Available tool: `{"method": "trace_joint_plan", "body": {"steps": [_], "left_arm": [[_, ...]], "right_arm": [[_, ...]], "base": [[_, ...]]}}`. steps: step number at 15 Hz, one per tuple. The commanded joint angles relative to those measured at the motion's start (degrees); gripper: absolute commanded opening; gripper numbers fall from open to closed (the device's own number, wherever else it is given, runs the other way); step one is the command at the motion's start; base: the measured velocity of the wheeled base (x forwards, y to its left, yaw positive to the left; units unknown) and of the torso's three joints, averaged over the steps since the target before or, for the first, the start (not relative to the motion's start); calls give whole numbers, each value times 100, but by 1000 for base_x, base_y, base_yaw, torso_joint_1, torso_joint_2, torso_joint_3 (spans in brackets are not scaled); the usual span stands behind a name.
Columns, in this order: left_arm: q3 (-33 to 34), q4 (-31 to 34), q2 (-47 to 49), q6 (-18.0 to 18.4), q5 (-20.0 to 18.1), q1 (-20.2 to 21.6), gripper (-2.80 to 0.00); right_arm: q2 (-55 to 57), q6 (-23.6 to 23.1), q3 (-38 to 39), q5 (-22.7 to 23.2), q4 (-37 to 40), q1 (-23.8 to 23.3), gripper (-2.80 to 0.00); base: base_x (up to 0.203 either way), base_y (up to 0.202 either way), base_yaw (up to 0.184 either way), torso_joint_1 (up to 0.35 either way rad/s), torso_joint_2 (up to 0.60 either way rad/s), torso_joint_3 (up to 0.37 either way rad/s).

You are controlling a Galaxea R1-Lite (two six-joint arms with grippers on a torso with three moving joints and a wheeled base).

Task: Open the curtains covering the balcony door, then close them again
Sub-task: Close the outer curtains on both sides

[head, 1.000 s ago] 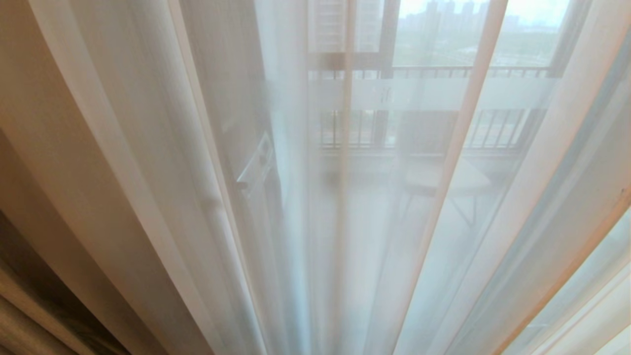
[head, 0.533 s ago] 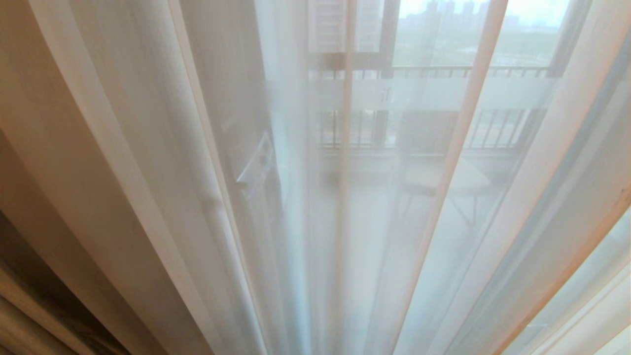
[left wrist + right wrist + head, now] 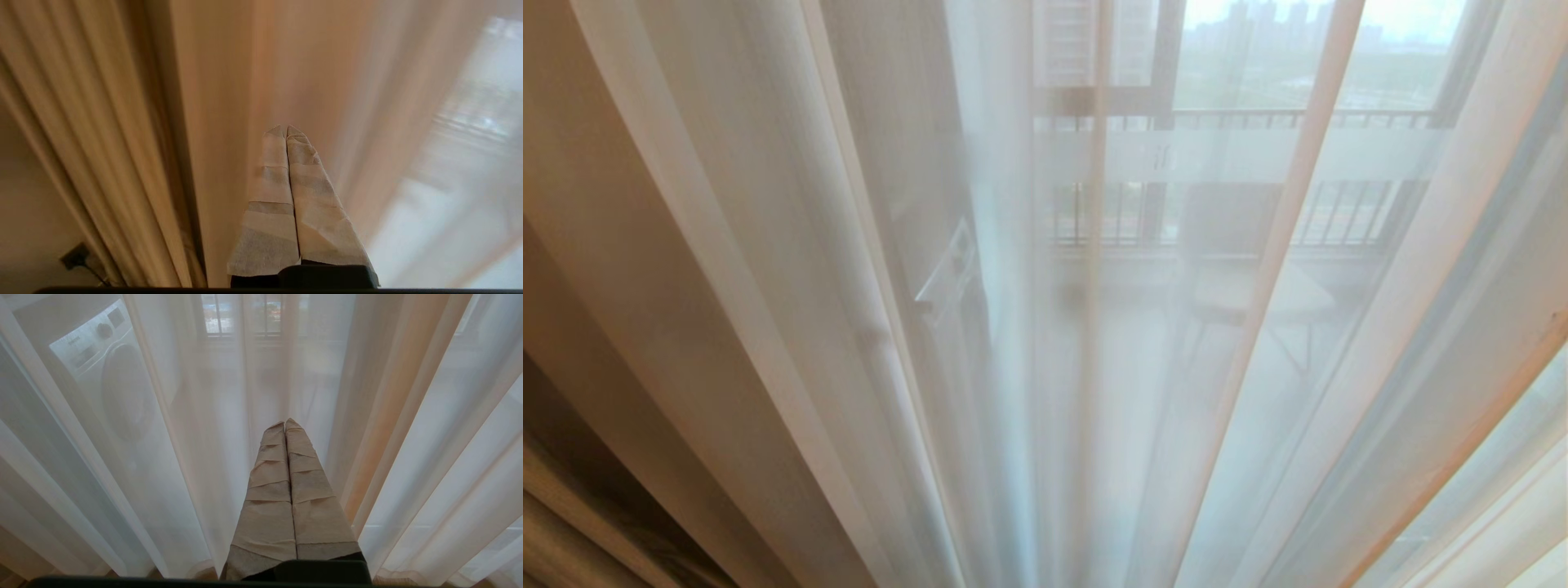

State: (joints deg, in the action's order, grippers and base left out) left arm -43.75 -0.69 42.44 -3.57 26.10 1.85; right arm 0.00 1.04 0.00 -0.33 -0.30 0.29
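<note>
White sheer curtains (image 3: pixel 768 245) hang in pleats across the whole head view, drawn over the balcony door (image 3: pixel 1168 98), whose dark frame and frosted band show through the fabric. Neither arm appears in the head view. In the left wrist view my left gripper (image 3: pixel 285 127) is shut and empty, its taped fingers (image 3: pixel 302 171) pointing at a sheer fold (image 3: pixel 229 122), with the thick beige drape (image 3: pixel 94 134) beside it. In the right wrist view my right gripper (image 3: pixel 284 421) is shut and empty, facing the sheer curtain (image 3: pixel 196 457) close up.
Through the sheers I see a washing machine (image 3: pixel 102 371) on the balcony, a chair (image 3: pixel 1241 294), and the railing (image 3: pixel 1339 216). A wall socket with a cable (image 3: pixel 75 257) sits low beside the beige drape.
The head view is unchanged; the curtains hang as before and no arm has entered it.
</note>
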Motion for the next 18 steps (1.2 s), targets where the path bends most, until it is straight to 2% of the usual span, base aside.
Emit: {"method": "trace_joint_plan", "body": {"steps": [1, 5, 6, 7, 11, 13, 16, 18], "left_arm": [[-256, -325, 784, -14, -11, 447, -280], [-435, -933, 1336, -19, -228, 1137, -280], [-449, -958, 1373, -19, -395, 1489, -280], [-492, -959, 1405, -16, -758, 1981, -280], [-593, -966, 1653, -9, -2817, 4046, -280], [-621, -1081, 2038, 37, -3417, 4790, -280], [-734, -1718, 2700, 53, -3605, 5276, -280], [-897, -1913, 3038, 50, -3626, 5499, -280]], "right_arm": [[0, 2, 0, -2, -5, 6, -280], [4, 2, 0, -2, -5, 4, -280], [0, 2, 0, -2, -5, 6, -280], [0, 2, 0, -2, -5, -2, -280], [9, 2, 0, -2, -5, 6, -280], [2, 2, 0, -2, -5, 6, -280], [0, 2, 0, -2, -5, 6, -280], [0, 2, 0, -2, -5, -2, -280]], "base": [[0, 0, 0, 0, 0, 0], [0, 0, 0, 0, 0, 0], [0, 0, 0, 0, 0, 0], [0, 0, 0, 0, 0, 0], [0, 0, 0, 0, 0, 0], [0, 0, 0, 0, 0, 0], [0, 0, 0, 0, 0, 0], [0, 0, 0, 0, 0, 0]]}}
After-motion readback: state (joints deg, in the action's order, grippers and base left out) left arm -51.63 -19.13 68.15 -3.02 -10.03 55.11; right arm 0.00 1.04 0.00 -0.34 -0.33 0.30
